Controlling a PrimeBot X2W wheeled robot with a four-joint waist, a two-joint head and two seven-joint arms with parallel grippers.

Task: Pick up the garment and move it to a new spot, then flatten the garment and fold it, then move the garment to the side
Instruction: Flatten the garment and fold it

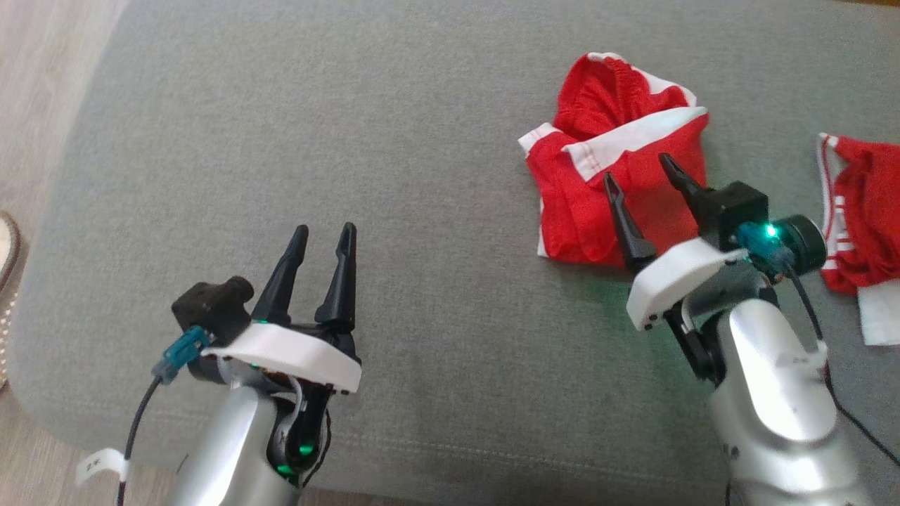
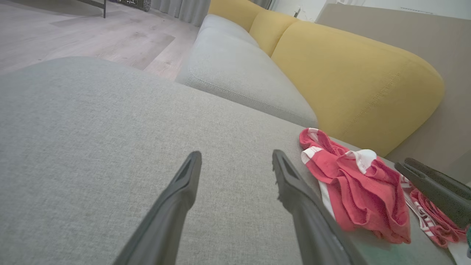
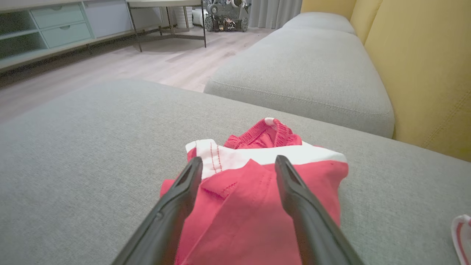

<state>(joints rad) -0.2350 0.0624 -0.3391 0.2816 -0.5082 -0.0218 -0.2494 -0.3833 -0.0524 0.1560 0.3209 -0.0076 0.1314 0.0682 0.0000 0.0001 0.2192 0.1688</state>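
Note:
A crumpled red garment (image 1: 619, 161) with white trim lies on the grey cushion (image 1: 387, 154), right of centre. My right gripper (image 1: 638, 172) hangs open just over its near part, with both fingers spread and nothing between them. In the right wrist view the garment (image 3: 254, 191) lies directly under and ahead of that right gripper (image 3: 237, 163). My left gripper (image 1: 325, 235) stands open over bare cushion at the lower left, well apart from the cloth. The left wrist view has the garment (image 2: 353, 184) off to the right of the left gripper (image 2: 235, 156).
A second red and white garment (image 1: 861, 211) lies at the right edge of the cushion. Yellow backrests (image 2: 353, 77) and another grey seat (image 3: 305, 70) stand beyond. Wooden floor (image 1: 42, 91) borders the cushion's left edge, with a basket (image 1: 5, 246) there.

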